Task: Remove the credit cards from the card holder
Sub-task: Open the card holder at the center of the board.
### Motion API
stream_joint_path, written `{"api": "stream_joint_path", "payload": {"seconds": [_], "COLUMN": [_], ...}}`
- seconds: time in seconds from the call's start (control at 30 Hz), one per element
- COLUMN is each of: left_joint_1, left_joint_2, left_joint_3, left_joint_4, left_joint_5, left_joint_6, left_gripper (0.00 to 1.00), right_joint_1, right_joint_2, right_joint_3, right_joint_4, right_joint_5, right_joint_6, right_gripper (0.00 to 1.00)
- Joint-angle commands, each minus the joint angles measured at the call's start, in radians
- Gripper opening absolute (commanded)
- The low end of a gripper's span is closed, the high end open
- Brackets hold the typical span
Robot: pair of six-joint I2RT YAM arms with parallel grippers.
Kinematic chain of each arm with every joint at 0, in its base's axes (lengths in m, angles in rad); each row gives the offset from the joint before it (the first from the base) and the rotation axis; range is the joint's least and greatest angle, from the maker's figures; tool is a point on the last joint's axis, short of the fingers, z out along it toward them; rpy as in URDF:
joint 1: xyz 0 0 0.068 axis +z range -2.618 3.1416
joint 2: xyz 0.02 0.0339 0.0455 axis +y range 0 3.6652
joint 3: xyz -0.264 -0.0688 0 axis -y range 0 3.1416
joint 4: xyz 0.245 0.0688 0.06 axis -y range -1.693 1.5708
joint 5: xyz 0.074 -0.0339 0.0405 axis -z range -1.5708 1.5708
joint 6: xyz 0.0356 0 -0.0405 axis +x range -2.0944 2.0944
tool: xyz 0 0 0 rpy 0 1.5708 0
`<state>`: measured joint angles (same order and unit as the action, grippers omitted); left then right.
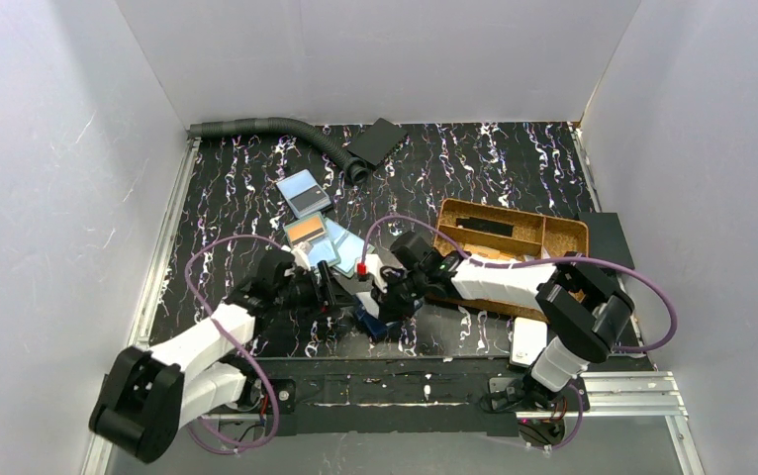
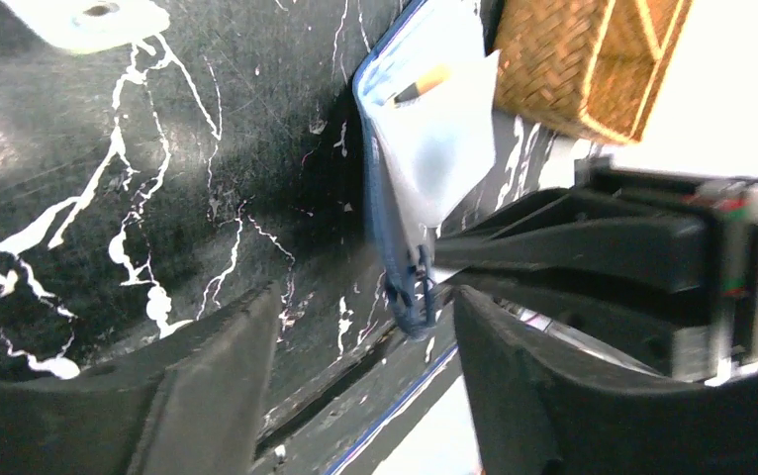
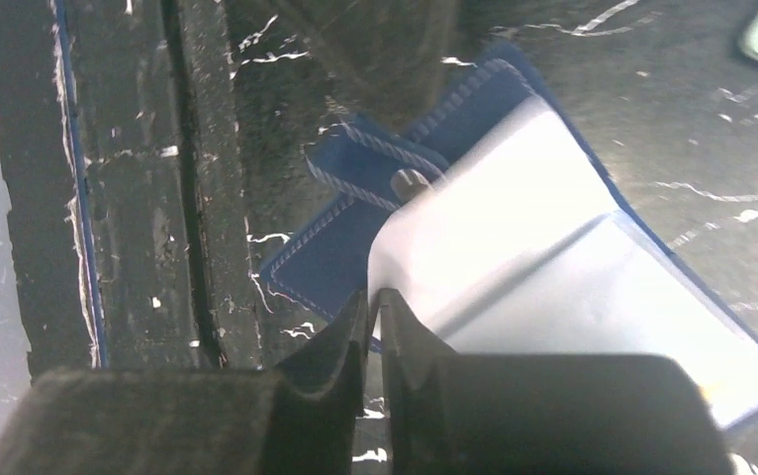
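The card holder (image 1: 370, 319), a small dark navy wallet with stitched edges and clear plastic sleeve pages, lies open on the black, white-veined table (image 1: 474, 158) near its front edge, between the two grippers. The left gripper (image 2: 365, 297) points at it from the left with its fingers (image 2: 227, 346) spread wide and nothing clasped; in the left wrist view the holder's (image 2: 380, 218) lower end sits just ahead of the gap between them. The right gripper (image 3: 373, 307) comes in from the right, its fingers nearly together with only a slit between the tips, right at the edge of a clear sleeve; I cannot tell whether they actually pinch that page. An orange sliver shows inside the sleeve's far end in the left wrist view. Three flat, wallet-like things (image 1: 306, 230) lie on the table behind the holder: one orange and light blue, one light blue (image 1: 343, 242) touching it, and one blue and grey (image 1: 304, 193) farther back. A brown woven tray (image 1: 514, 208) with compartments stands to the right, under the right arm.
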<state>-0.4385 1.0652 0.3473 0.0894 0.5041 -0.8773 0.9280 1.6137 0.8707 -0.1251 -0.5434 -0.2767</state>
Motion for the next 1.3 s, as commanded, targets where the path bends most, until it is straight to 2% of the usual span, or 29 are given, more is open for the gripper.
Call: {"api": "stream_joint_path", "payload": {"seconds": [0.0,0.07,0.1,0.3,0.43,0.53,0.67,0.83,0.97,1.03,1.07,1.2,1.27], "left_joint_1": [0.019,0.023,0.025,0.037,0.04,0.039,0.039,0.04,0.037,0.037,0.033,-0.01,-0.036], "left_joint_2": [-0.151,-0.244,-0.29,-0.461,-0.467,-0.463,-0.432,-0.369,-0.364,-0.349,-0.336,-0.259,-0.218], "left_joint_3": [-0.052,-0.071,-0.082,-0.088,-0.05,-0.043,-0.059,-0.003,0.043,0.036,0.032,0.02,-0.008], "left_joint_4": [-0.062,-0.122,-0.136,-0.255,-0.303,-0.274,-0.16,-0.147,-0.135,-0.063,-0.037,0.013,0.107], "left_joint_5": [-0.11,-0.159,-0.178,-0.237,-0.218,-0.169,-0.07,0.002,0.019,0.037,0.044,0.025,0.021], "left_joint_6": [-0.045,-0.071,-0.083,-0.115,-0.103,-0.102,-0.13,-0.11,-0.119,-0.153,-0.185,-0.218,-0.26], "left_gripper": [0.78,0.94,0.98,0.98,0.98,0.98,0.87,0.71,0.64,0.53,0.5,0.47,0.45], "right_joint_1": [0.029,0.033,0.034,0.037,0.037,0.036,0.035,0.026,0.013,0.002,-0.004,-0.022,-0.029], "right_joint_2": [0.015,0.016,0.016,0.02,0.018,0.014,0.011,0.027,0.038,0.041,0.043,0.047,0.051], "right_joint_3": [0.015,0.018,0.018,0.026,0.033,0.037,0.044,0.058,0.062,0.061,0.061,0.055,0.054], "right_joint_4": [-0.009,-0.015,-0.018,-0.038,-0.051,-0.067,-0.087,-0.105,-0.104,-0.097,-0.093,-0.08,-0.076], "right_joint_5": [-0.019,-0.03,-0.037,-0.079,-0.1,-0.133,-0.16,-0.195,-0.22,-0.23,-0.236,-0.249,-0.252], "right_joint_6": [-0.035,-0.042,-0.045,-0.065,-0.079,-0.098,-0.117,-0.12,-0.106,-0.094,-0.088,-0.069,-0.062], "right_gripper": [0.24,0.3,0.32,0.43,0.44,0.46,0.52,0.53,0.53,0.53,0.53,0.53,0.53]}}
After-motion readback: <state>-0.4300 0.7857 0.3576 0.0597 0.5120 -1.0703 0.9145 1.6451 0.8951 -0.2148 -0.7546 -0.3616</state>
